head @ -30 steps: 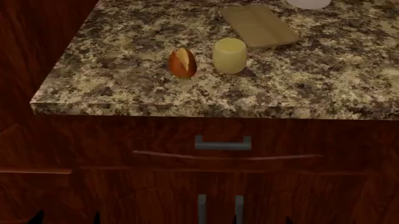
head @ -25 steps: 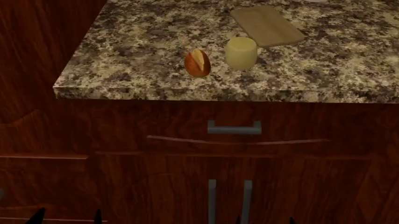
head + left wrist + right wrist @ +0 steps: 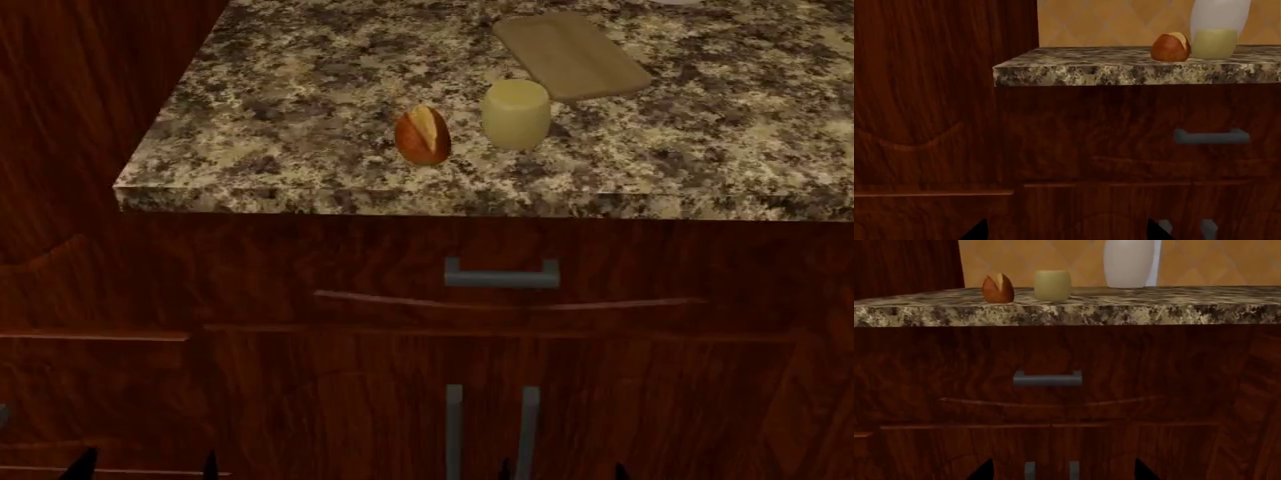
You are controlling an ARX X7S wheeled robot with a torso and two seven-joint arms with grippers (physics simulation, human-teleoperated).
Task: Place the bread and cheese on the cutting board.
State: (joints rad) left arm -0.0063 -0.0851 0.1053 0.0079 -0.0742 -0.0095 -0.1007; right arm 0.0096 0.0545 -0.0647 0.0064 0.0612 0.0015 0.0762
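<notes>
Bread [image 3: 423, 135]: reddish-brown egg-shaped roll, pale split, upright near the front edge.
Cheese [image 3: 517, 114]: pale yellow stubby cylinder, upright, just right of the bread.
Cutting board [image 3: 571, 55]: light-brown, flat, angled, just behind the cheese.

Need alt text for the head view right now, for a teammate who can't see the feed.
On a granite counter sit a reddish-brown bread roll and, just right of it, a pale yellow cheese cylinder; the bare wooden cutting board lies behind the cheese. Below are dark wood cabinets with a drawer handle.
</notes>
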